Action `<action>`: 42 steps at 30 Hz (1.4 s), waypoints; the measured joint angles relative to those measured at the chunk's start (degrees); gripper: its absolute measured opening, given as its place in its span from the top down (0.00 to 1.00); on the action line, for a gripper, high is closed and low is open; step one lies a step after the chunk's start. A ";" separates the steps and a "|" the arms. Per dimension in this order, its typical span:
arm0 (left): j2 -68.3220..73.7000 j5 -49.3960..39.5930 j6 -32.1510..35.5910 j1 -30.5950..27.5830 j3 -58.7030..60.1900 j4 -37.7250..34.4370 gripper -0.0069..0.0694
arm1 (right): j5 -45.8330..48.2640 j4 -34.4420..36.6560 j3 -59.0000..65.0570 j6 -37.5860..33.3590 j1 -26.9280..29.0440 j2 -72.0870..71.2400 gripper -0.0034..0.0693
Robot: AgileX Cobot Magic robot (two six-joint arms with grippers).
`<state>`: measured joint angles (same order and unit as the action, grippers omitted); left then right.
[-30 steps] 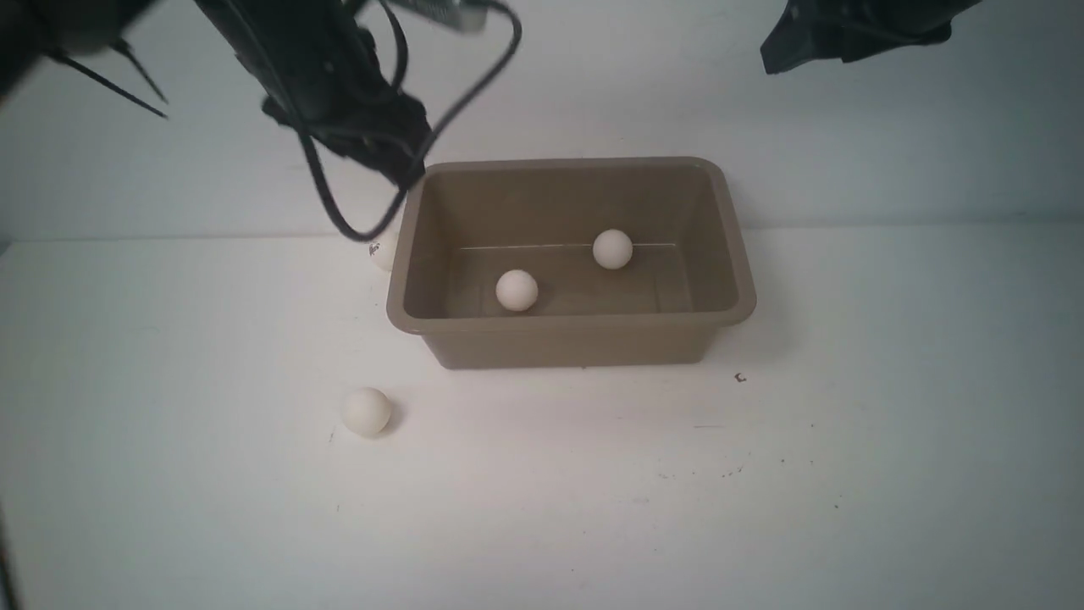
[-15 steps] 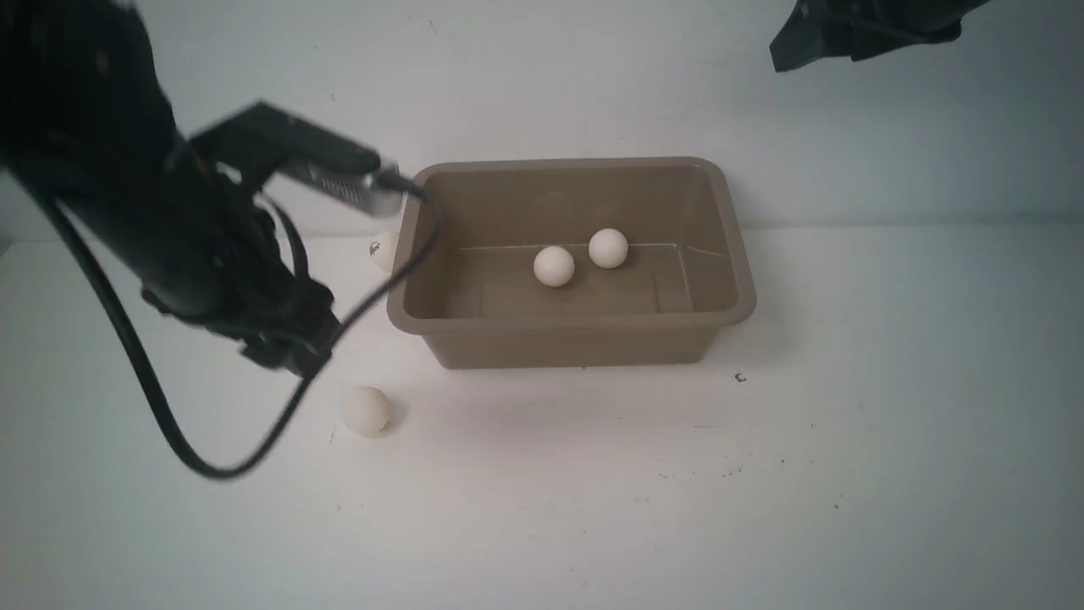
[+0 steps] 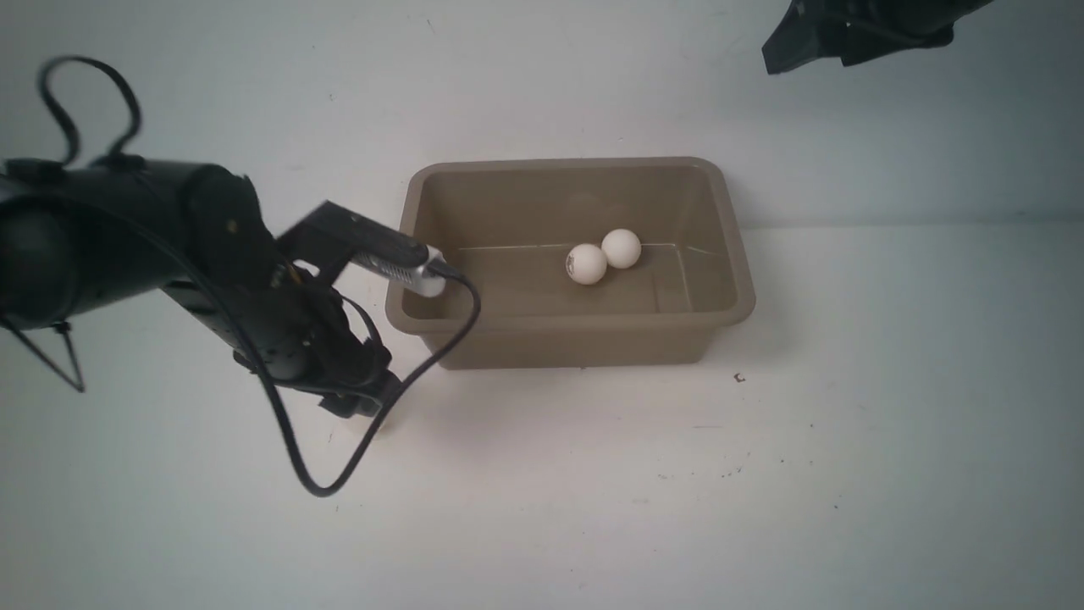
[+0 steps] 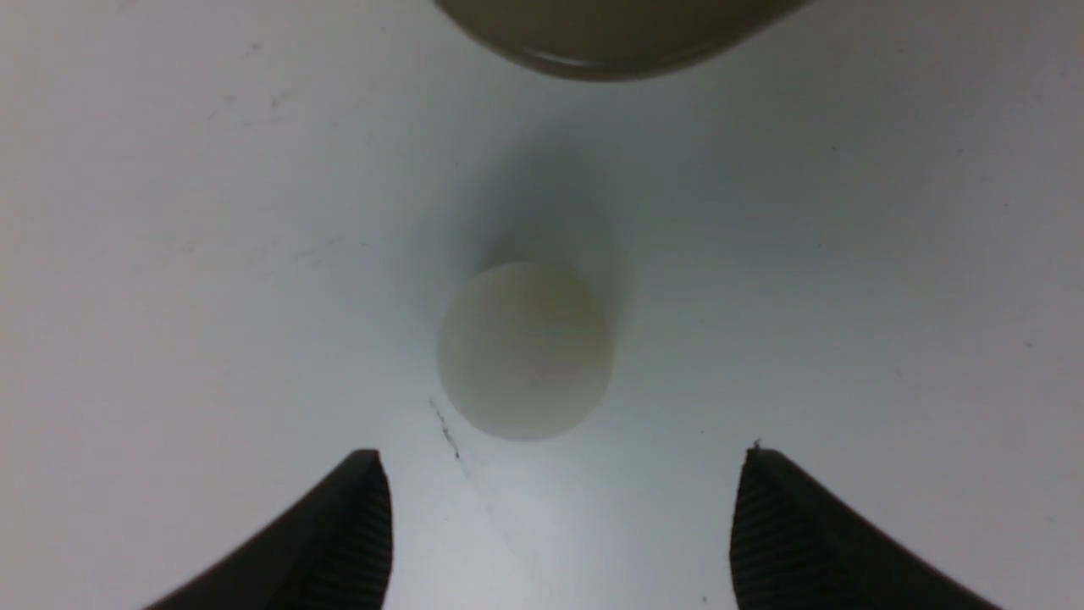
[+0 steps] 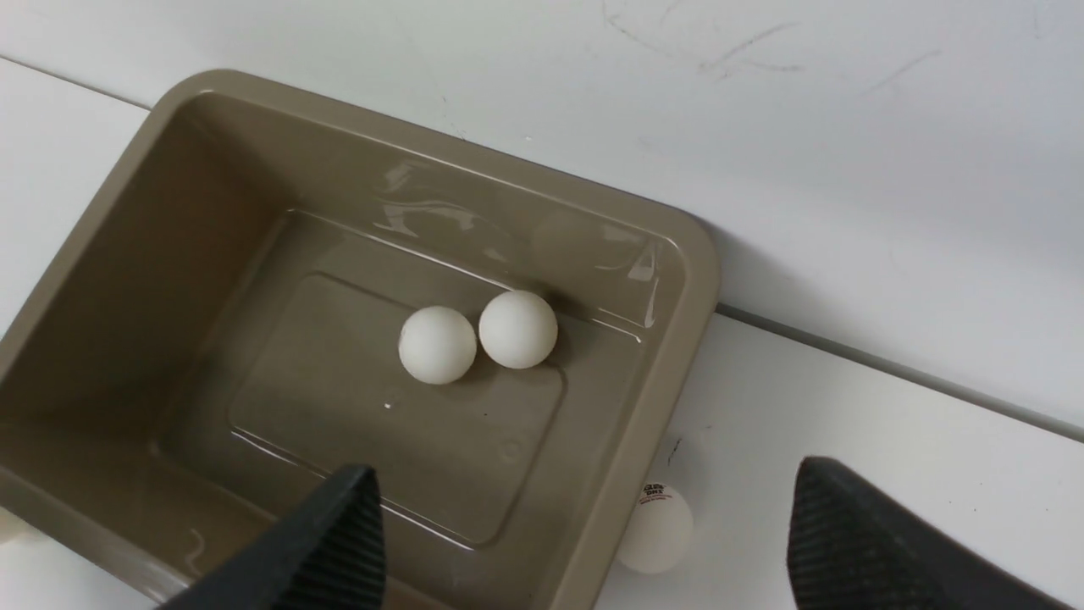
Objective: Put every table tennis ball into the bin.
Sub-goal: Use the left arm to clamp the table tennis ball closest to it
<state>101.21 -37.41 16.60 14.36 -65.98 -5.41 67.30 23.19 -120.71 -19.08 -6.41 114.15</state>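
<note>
The taupe bin [image 3: 569, 342] stands mid-table with two table tennis balls [image 3: 586, 263] [image 3: 622, 248] touching on its floor. My left gripper [image 3: 366, 405] hangs low off the bin's front left corner and covers a third ball there. In the left wrist view that ball [image 4: 525, 350] lies on the table just ahead of the open gripper [image 4: 559, 457], untouched. My right gripper [image 5: 584, 466] is open and empty high above the bin's rim [image 5: 688, 280]. It looks down on both balls [image 5: 437, 345] [image 5: 517, 329] and on a logo-printed ball [image 5: 656, 529] outside the wall.
The white wall rises right behind the bin. My left arm's cable [image 3: 339, 474] loops down over the table in front of the bin's left corner. The right arm [image 3: 847, 30] shows only at the top right edge.
My left arm swung from above the bin's far left corner down to the ball in front of the bin. The two balls in the bin rolled together toward its right.
</note>
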 joint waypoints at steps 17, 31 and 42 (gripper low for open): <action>6.27 7.66 0.17 -0.49 -0.01 -0.24 0.28 | 0.65 0.17 0.00 0.00 0.00 0.00 0.16; 9.56 10.81 0.17 -0.49 -0.01 -1.92 0.43 | 0.65 0.22 0.00 0.00 0.00 0.00 0.16; 2.86 1.82 0.42 -0.54 0.18 -1.44 0.45 | 0.65 0.28 0.00 -0.06 0.00 0.00 0.16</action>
<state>104.06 -35.59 17.02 13.82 -65.80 -6.85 67.96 23.47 -120.71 -19.14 -6.41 114.15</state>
